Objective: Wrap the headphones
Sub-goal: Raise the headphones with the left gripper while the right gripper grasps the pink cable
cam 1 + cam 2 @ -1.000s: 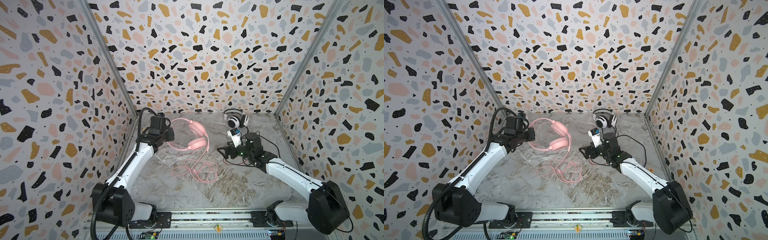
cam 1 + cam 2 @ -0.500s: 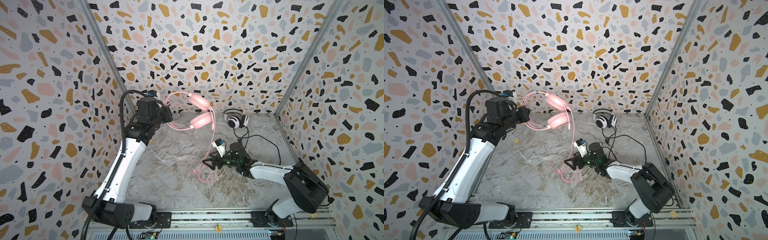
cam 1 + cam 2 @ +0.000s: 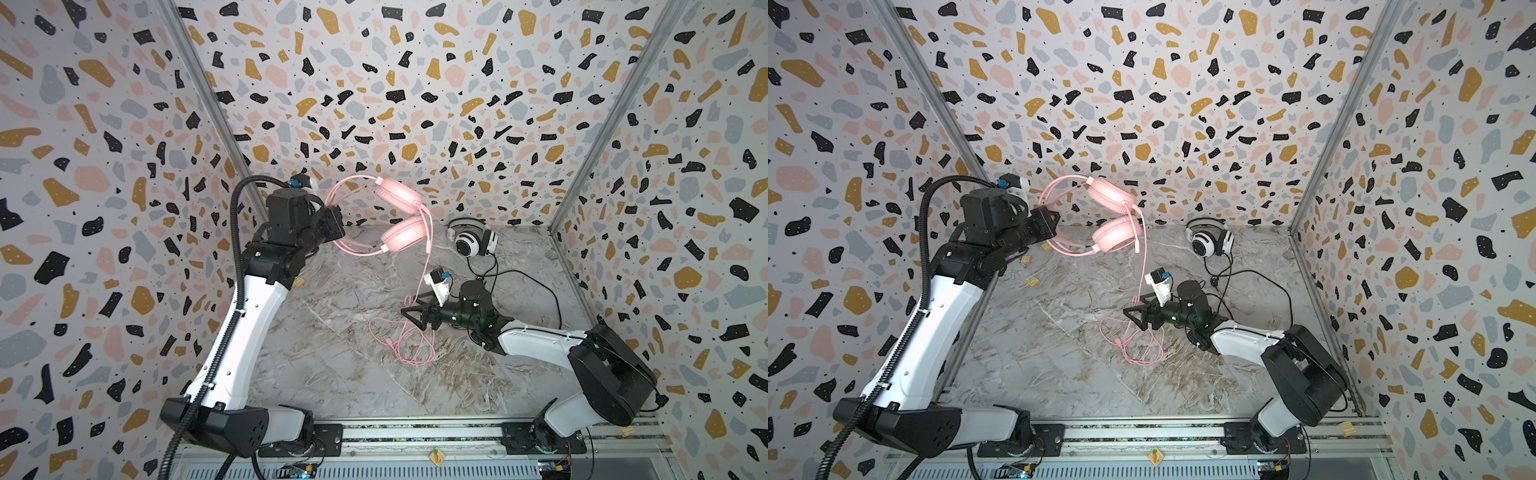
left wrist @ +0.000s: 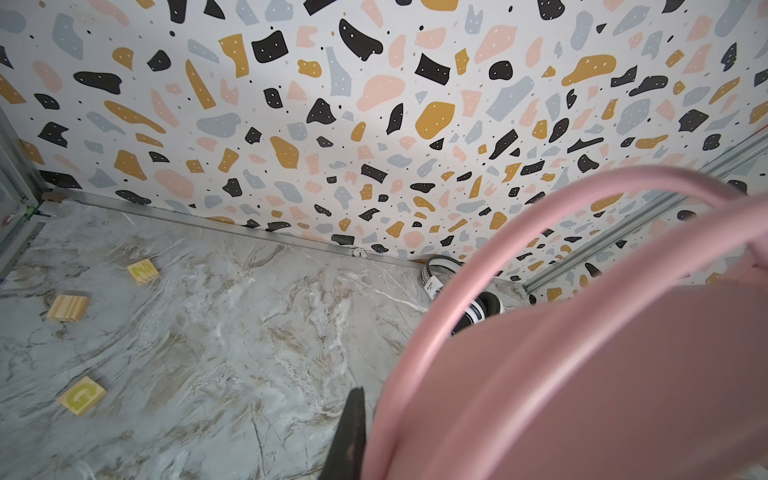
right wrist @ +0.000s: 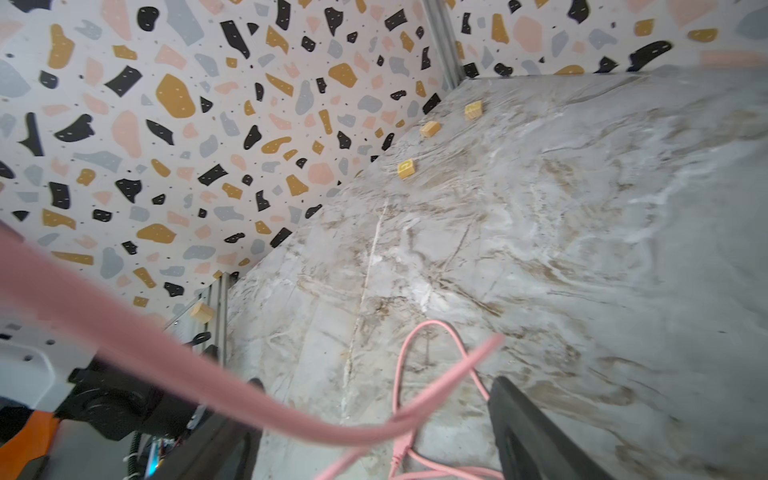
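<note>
Left gripper (image 3: 332, 226) clamped on headband of pink headphones (image 3: 401, 232), held high so pink cable (image 3: 427, 270) hangs free below it; right gripper (image 3: 415, 311) jaws apart, cable between them, probably to pinch it.

The pink headset (image 3: 399, 216) now hangs in the air, up and left of the white-and-black headset (image 3: 471, 241), and is off the counter (image 3: 332, 353). The left end effector (image 3: 334, 226), clamped on its band, is raised with it. The pink cable (image 3: 427, 266) is pulled from its loose heap into a strand that drops to a smaller tangle in front of the white-and-black headset. The right end effector (image 3: 411, 309) sits farther in front of that headset, with its jaws apart astride the strand.
</note>
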`<state>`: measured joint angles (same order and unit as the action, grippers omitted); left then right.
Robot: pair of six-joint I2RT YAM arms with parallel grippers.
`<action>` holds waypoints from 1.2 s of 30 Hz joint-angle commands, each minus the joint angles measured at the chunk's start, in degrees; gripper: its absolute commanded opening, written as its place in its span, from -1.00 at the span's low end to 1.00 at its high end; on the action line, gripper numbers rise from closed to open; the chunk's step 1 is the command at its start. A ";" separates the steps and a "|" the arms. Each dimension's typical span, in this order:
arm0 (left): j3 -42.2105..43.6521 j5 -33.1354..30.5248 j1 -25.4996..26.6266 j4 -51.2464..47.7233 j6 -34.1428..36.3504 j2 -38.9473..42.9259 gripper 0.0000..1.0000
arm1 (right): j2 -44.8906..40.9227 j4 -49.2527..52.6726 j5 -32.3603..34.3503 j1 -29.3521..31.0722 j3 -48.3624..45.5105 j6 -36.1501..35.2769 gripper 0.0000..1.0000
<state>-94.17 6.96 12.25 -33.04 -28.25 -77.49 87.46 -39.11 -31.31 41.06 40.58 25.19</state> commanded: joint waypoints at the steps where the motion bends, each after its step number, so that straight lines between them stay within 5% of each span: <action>1: -4.28 1.86 -0.33 4.05 -2.24 0.04 -1.00 | -2.31 -3.49 -1.76 1.52 -2.43 3.03 0.67; 9: -2.77 2.42 -0.39 6.65 -4.40 0.96 -1.00 | 3.85 -8.08 -0.25 2.35 -3.02 7.25 0.25; 16: -1.45 2.90 -2.73 8.27 -5.92 0.77 -1.00 | 4.70 -8.16 0.32 2.36 -3.11 8.09 -0.76; 18: -0.15 3.72 -4.62 10.29 -7.74 0.71 -1.00 | 3.38 -6.77 0.88 2.20 -4.56 7.14 -0.92; 26: -0.84 4.63 -12.96 16.40 -16.00 -4.25 -1.00 | -5.03 5.28 8.02 -0.07 -11.29 1.06 -0.95; 36: -1.59 1.23 -14.42 20.03 -19.77 -6.15 -1.00 | -12.17 24.08 15.01 -1.15 -6.74 -7.77 -0.95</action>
<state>-93.41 7.90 -2.17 -22.13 -44.49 -86.50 77.49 -23.57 -19.99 39.11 29.56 22.06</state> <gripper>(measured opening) 0.088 0.066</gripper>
